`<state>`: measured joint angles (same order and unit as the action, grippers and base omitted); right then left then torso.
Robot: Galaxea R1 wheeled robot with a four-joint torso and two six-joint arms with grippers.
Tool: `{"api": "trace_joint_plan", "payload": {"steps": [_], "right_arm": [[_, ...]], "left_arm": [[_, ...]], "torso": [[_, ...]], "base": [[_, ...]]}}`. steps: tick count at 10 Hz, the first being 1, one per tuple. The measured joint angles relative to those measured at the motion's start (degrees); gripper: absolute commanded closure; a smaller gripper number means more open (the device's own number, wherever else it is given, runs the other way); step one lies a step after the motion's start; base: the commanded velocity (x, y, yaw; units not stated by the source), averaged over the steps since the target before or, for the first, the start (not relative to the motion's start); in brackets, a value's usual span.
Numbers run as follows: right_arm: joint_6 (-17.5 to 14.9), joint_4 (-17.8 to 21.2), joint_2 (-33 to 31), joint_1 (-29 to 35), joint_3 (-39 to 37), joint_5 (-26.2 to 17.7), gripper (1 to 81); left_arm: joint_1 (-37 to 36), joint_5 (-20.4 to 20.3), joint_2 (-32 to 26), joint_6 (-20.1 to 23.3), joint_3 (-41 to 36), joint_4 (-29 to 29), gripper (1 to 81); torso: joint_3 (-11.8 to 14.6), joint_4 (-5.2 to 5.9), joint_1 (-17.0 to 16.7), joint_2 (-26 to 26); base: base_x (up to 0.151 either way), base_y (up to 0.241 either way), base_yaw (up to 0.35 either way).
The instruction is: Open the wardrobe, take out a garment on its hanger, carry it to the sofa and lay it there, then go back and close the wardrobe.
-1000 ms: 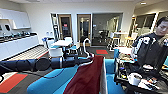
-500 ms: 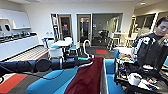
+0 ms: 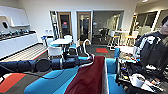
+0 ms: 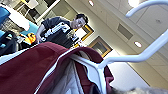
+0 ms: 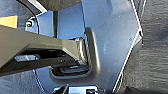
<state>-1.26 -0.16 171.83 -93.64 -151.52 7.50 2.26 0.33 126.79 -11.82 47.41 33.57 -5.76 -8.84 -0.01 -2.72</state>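
Observation:
My left arm reaches in from the left over the blue sofa point(image 3: 48, 84), and my left gripper point(image 3: 83, 60) is shut on the white hanger point(image 3: 85, 45) just below its curved hook. From the hanger the maroon-red garment point(image 3: 90, 77) hangs down in front of the sofa's seat, a white sleeve edge showing at its right side. In the left wrist view the hanger point(image 4: 140, 57) runs across close up, with the garment's point(image 4: 27, 70) collar and pale lining draped over it.
A person point(image 3: 156, 46) with a control rig stands at the right, seen as well in the left wrist view point(image 4: 60, 27). A cluttered dark cart point(image 3: 140, 80) is beside them. White tables and chairs point(image 3: 60, 43) stand behind the sofa, a white kitchen counter point(image 3: 15, 43) at the left.

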Motion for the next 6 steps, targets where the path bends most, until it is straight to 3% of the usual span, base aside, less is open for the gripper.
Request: {"api": "trace_joint_plan", "payload": {"steps": [2, 6], "right_arm": [[0.0, -0.1, 0.0, 0.0, 0.0, 0.0, 1.0], [0.0, -0.2, 0.0, 0.3, 0.0, 0.0, 1.0]], "left_arm": [[0.0, -0.1, 0.0, 0.0, 0.2, 0.0, 81.1], [0.1, -0.4, 0.0, 0.0, 0.7, -0.1, 81.1]], "torso": [[-2.4, 0.0, 0.0, 0.0], [-3.0, 0.0, 0.1, 0.0]], "base": [[0.082, 0.0, 0.0], [0.082, 0.0, 0.0]]}}
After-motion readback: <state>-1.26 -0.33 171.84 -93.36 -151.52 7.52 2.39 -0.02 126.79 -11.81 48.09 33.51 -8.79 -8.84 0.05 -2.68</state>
